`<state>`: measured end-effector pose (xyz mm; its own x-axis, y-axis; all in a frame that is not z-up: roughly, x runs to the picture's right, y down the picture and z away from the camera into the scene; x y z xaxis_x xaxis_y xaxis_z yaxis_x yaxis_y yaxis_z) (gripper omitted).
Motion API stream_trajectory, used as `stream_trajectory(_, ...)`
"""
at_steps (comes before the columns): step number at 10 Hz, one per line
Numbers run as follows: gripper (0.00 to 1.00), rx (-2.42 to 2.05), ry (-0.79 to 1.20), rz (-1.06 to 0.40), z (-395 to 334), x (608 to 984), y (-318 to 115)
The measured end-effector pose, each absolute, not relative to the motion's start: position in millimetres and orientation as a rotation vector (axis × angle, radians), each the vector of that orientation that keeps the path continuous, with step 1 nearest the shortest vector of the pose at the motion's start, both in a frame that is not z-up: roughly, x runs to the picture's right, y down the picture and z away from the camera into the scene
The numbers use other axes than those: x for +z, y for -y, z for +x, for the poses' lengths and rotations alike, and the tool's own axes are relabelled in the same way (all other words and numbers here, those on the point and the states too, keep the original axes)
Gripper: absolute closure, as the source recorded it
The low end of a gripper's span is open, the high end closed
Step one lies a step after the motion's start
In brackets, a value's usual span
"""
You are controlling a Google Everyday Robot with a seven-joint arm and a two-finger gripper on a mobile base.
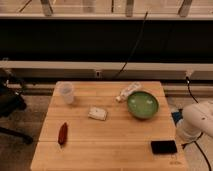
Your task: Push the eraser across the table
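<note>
**Eraser at the desk's front right corner, arm off the right edge**

The eraser (164, 147) is seen lying flat on the desk (120, 147), close to the front right corner, with its long side set along the front edge. Nothing is touching it.

The robot's white arm (201, 119) is placed beyond the right edge of the desk. The gripper (186, 141) is taken to be at the arm's lower end, just beside the eraser's right end and apart from it. It is not shown whether the jaws are spread or pressed together, so their state cannot be told.

A green bowl (142, 105) is set upright on the right half of the desk, behind the eraser and well apart from it. A white tube-like object (129, 91) is laid slantwise just beside the bowl's rear left rim. A small white packet (98, 113) is found near the middle of the desk. A clear cup (66, 93) is stood near the rear left corner, and a red elongated thing (62, 133) is laid near the front left edge. A dark chair (10, 105) is partly seen to the left of the desk.
</note>
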<state>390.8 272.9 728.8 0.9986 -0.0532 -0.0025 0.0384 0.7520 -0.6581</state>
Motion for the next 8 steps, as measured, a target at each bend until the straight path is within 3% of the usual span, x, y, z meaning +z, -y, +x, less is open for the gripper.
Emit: stream_trajectory(8, 1.00, -0.050, 0.010, -0.768, 406, 727, -300)
